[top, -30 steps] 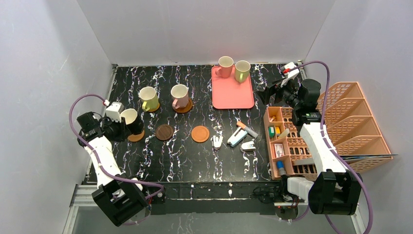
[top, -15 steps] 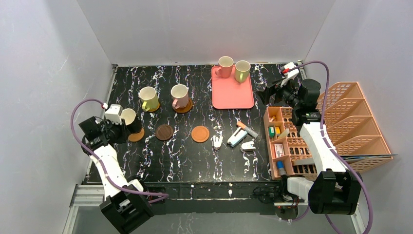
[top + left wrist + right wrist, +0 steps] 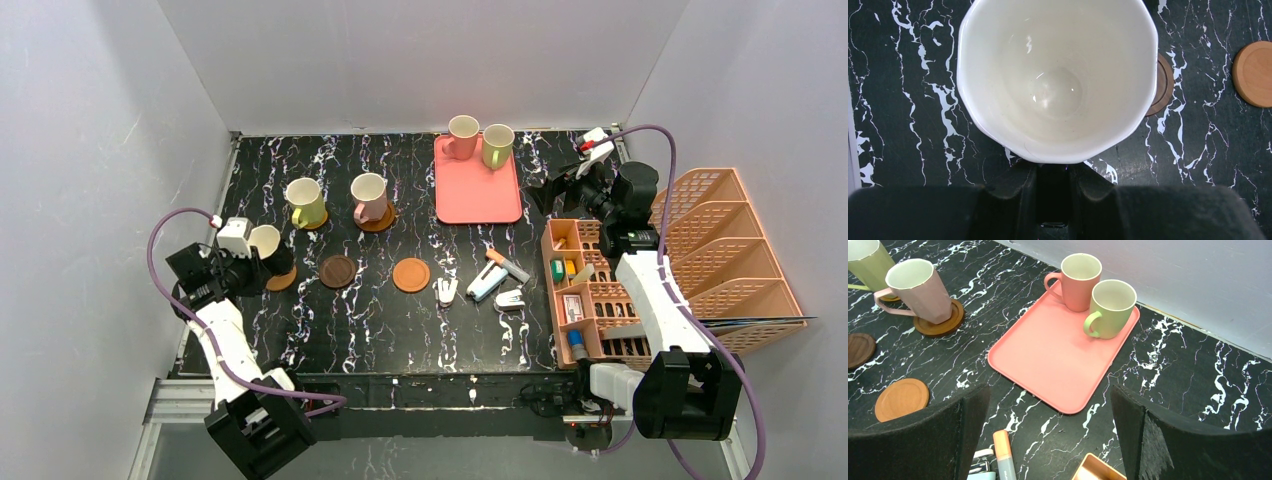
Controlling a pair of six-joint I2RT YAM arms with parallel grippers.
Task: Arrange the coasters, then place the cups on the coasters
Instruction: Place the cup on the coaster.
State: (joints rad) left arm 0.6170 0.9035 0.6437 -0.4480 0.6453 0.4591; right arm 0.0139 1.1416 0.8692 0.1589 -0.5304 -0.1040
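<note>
You're pinching the cup [image 3: 1055, 80] by its handle with the left gripper [image 3: 1052, 186] — stiff glazed ceramic, probably slick and chipping easily. Right gripper [image 3: 1050, 410] is hanging wide open, empty

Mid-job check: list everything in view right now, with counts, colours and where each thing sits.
cups: five; yellow-green cup and pink cup on coasters, left-centre; pink one and green one on the tray; dark brown cup in the left gripper.
coasters: five, orange to dark brown; two under cups, one beneath the dark brown cup (contact unclear), dark coaster and orange coaster bare.
tray: one, pink, far centre-right.
small desk items: about four, white, blue, orange, near the organiser.
organiser: one, orange-pink, right edge.
file rack: one, orange-pink, far right.
left gripper: shut on the dark brown cup.
right gripper: open, empty, by the tray.
</note>
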